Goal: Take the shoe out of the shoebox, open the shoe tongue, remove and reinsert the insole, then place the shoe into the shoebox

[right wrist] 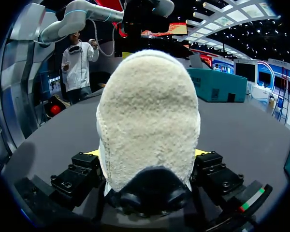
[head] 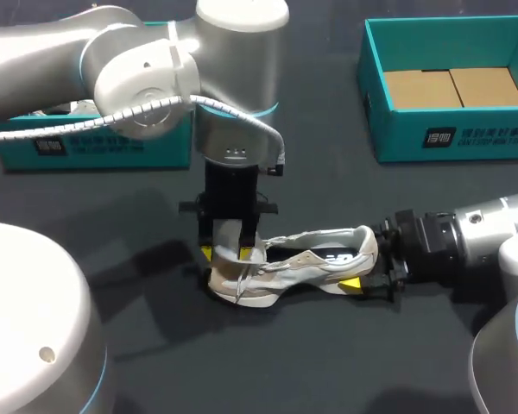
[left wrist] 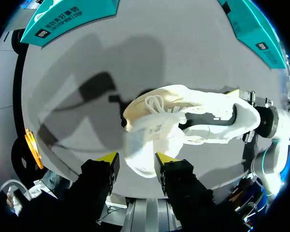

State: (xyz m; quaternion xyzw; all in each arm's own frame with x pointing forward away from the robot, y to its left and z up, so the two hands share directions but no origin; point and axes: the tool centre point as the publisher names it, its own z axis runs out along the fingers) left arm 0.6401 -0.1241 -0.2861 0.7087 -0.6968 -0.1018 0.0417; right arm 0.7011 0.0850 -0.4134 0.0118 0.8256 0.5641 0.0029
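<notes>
Right gripper [right wrist: 147,153] clamps the heel of a white shoe [head: 311,259] resting mid-desk [head: 328,362]; left gripper [head: 231,253] pinches its raised tongue [head: 229,237]. An open teal shoebox [head: 449,138] at the far right corner holds brown cardboard [head: 453,86]; a second shoebox [head: 95,147], far left, sits half hidden.

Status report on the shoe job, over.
Left gripper shut on tongue. Right gripper shut on shoe at heel. Shoe on table, outside shoebox.
</notes>
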